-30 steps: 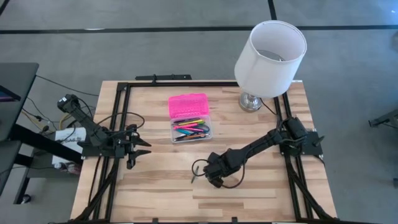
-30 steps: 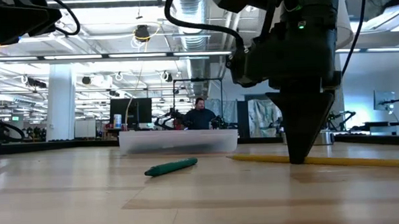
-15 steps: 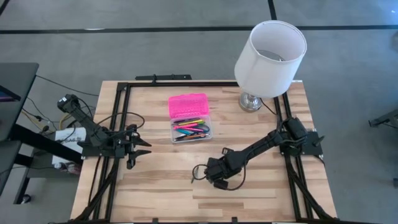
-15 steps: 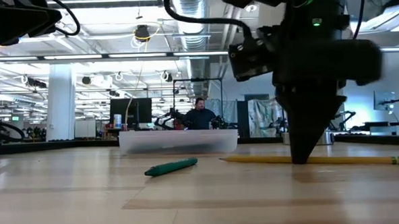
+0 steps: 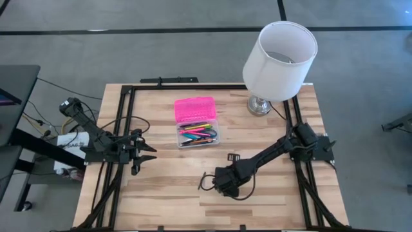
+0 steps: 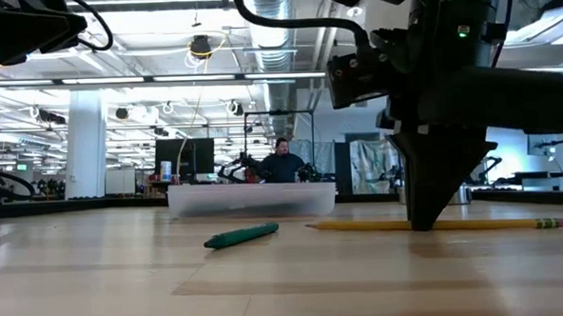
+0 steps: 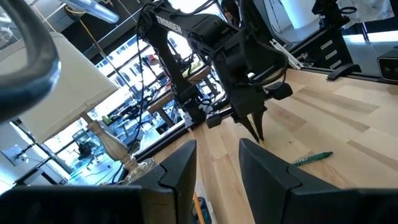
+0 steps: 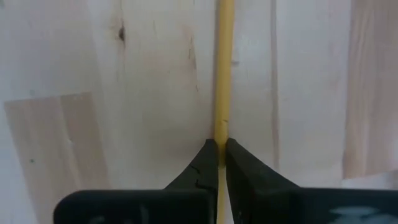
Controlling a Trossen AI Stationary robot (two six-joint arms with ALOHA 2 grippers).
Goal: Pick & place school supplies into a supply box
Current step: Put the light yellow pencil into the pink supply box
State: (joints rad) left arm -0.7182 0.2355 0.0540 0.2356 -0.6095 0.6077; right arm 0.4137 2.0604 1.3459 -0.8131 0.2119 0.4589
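Note:
A yellow pencil (image 6: 494, 223) lies flat on the wooden table, its eraser end toward the table's right. My right gripper (image 6: 422, 224) points down onto it and is shut on it; the right wrist view shows the pencil (image 8: 223, 68) running away from the fingertips. A green marker (image 6: 242, 236) lies to the pencil's left. The supply box (image 5: 197, 135), a clear base holding several pens with its pink lid (image 5: 194, 109) open behind it, stands at the table's far middle. My left gripper (image 5: 145, 153) waits open at the left edge. My right gripper pinches the yellow pencil's shaft (image 8: 222, 134) between its two fingertips, near the pencil's middle. The fingers (image 6: 424, 204) come from above, pointing steeply down, one on each side of the shaft. The pencil lies level along the table.
A white lamp (image 5: 279, 55) on a metal foot stands at the far right corner. Black frame rails (image 5: 122, 122) run along the table's left, right and far edges. Beyond the table, in the low view, a person (image 6: 283, 164) sits in the room.
My right gripper has rolled about its own axis while staying over the same spot, fingertips down at the pencil. The pencil has slid a little toward the table's left, still flat on the wood.

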